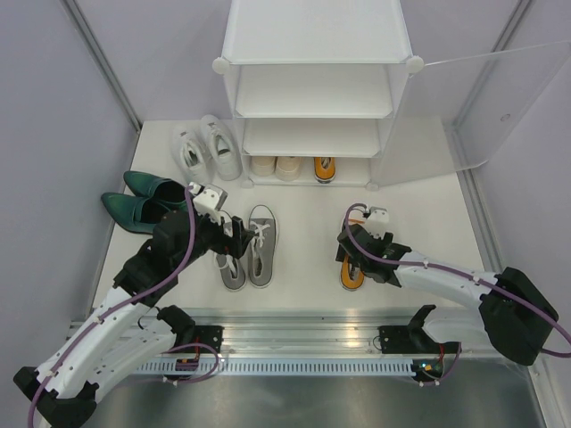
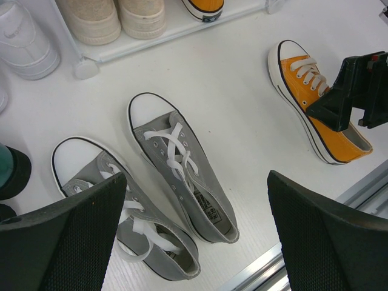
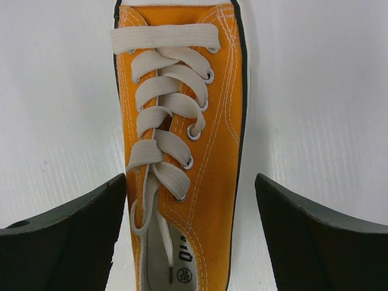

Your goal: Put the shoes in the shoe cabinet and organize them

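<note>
There are ten shoes in five kinds. Two are white sneakers [image 1: 192,148] [image 1: 222,146], two are glossy dark green pointed shoes [image 1: 150,185] [image 1: 125,208], and two are grey canvas lace-ups [image 2: 182,176] [image 2: 77,162]. Two cream shoes [image 1: 262,165] [image 1: 287,166] sit on the bottom shelf. Of the two orange canvas lace-ups, one is on the floor [image 2: 296,71] and one is on the bottom shelf [image 1: 325,167]. There is one shoe cabinet [image 1: 317,40] with three shelves, and there are two robot arms [image 1: 134,299] [image 1: 451,281].

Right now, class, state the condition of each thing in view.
cabinet door, open
cream pair, on bottom shelf
shelved orange shoe, beside them
loose orange shoe, on table
right tool, open astride it
grey pair, on table
left tool, open
white sneakers, on table
green shoes, on table
</note>
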Robot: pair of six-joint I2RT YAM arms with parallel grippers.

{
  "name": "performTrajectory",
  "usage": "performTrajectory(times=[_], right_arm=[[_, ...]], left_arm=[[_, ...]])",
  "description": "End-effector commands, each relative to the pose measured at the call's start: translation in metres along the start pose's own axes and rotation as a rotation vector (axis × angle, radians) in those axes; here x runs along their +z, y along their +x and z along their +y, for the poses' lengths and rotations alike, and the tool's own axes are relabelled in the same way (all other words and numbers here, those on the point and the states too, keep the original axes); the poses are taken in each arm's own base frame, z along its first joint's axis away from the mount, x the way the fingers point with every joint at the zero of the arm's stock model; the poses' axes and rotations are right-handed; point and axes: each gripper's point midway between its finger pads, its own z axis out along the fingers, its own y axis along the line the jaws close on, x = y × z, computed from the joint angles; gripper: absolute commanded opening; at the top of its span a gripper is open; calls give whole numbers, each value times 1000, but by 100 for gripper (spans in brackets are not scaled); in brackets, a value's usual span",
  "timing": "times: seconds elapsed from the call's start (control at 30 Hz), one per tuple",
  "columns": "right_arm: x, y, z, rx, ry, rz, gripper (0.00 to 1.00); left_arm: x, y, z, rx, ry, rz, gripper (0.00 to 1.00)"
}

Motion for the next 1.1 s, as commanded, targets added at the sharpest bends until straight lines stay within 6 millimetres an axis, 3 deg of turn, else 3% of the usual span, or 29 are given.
performTrajectory(times=[0.0, 0.27, 0.4, 0.5, 0.53, 0.6, 0.87, 1.07], right_arm=[[0, 2, -4, 5, 25, -1, 89], [19, 21, 3, -17, 9, 32, 86], [22, 17, 10, -28, -17, 14, 74], [20, 8, 13, -39, -28, -15, 57], [19, 4, 14, -46, -32, -30, 47], [16, -6, 21, -39, -63, -63, 40], [10, -52, 35, -40, -110, -203, 25], [30, -90, 35, 13, -98, -223, 24]], left_arm=[[-4, -17, -7, 17, 33, -45, 100], [-4, -18, -7, 17, 30, -47, 100], [-4, -18, -6, 19, 28, -46, 100], [-5, -18, -6, 20, 24, -49, 100], [-6, -19, -6, 20, 25, -54, 100], [-6, -19, -6, 20, 26, -54, 100], [-8, -22, -8, 19, 37, -63, 100], [-12, -25, -12, 18, 59, -75, 100]])
